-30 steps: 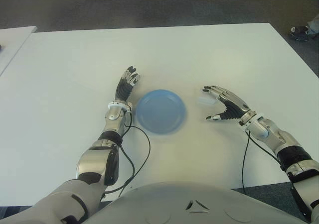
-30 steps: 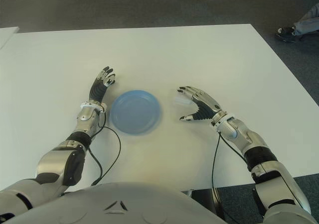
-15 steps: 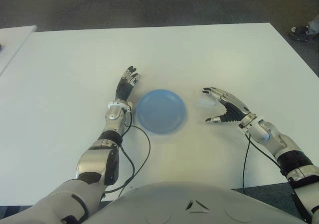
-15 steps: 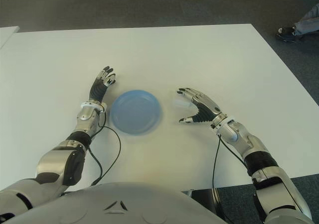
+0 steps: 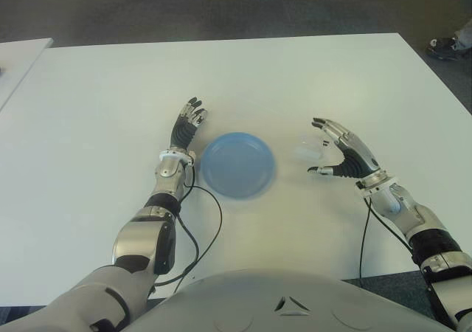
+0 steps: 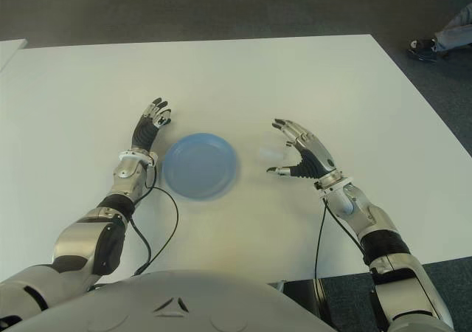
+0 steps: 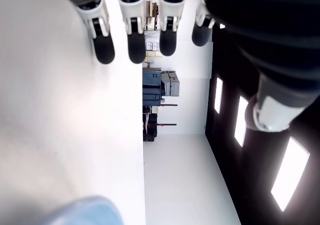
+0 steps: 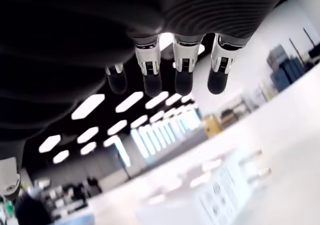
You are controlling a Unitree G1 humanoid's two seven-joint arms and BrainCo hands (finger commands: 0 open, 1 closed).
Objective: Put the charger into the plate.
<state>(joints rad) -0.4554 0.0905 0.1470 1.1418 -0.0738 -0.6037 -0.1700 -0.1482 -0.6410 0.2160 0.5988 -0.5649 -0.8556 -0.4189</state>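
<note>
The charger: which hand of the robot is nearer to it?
Right. The open right hand is beside the white charger, on its right. The left hand lies beyond the blue plate, at its left edge.

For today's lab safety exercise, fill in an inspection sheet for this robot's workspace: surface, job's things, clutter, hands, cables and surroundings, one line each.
Surface: white table, bare apart from the items below.
Job's things: blue plate near the middle, nothing in it; white charger on the table to the plate's right, prongs visible in the right wrist view.
Clutter: nothing seen.
Hands: left hand beside the plate's left edge, fingers extended, holding nothing; right hand open beside the charger, not grasping it.
Cables: black cable looping from the left arm; another along the right forearm.
Surroundings: dark floor; second table's corner far left; a person's shoe far right.
</note>
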